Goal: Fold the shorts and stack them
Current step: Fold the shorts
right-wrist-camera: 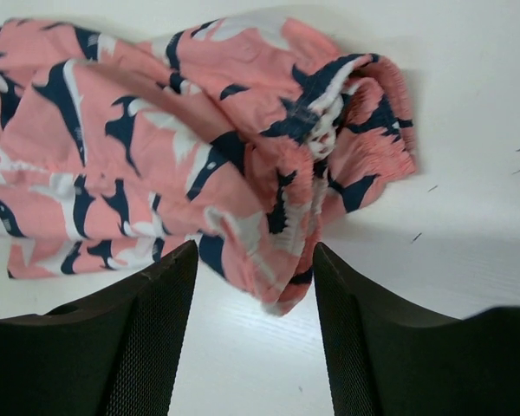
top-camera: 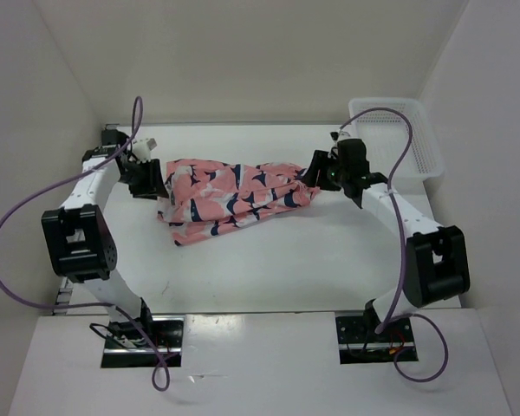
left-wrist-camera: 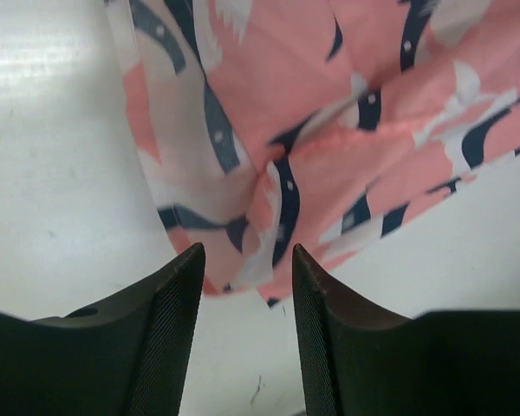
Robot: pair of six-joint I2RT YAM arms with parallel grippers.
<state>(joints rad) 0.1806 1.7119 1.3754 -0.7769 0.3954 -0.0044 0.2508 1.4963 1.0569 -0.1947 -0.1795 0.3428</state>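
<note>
Left pincer and right pincer gape empty at the shorts; I'd back off toward the desk side edges, snagging nothing.

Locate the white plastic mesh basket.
Top view: the white plastic mesh basket sits at the table's far right corner, beyond the right gripper and right of the coral-pink whale-print fabric shorts.

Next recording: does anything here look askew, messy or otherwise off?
The shorts are folded unevenly: the end near the right hand is bunched and crumpled, and the lower layer sticks out askew at the near-left corner. Nothing looks spilled or damaged.
</note>
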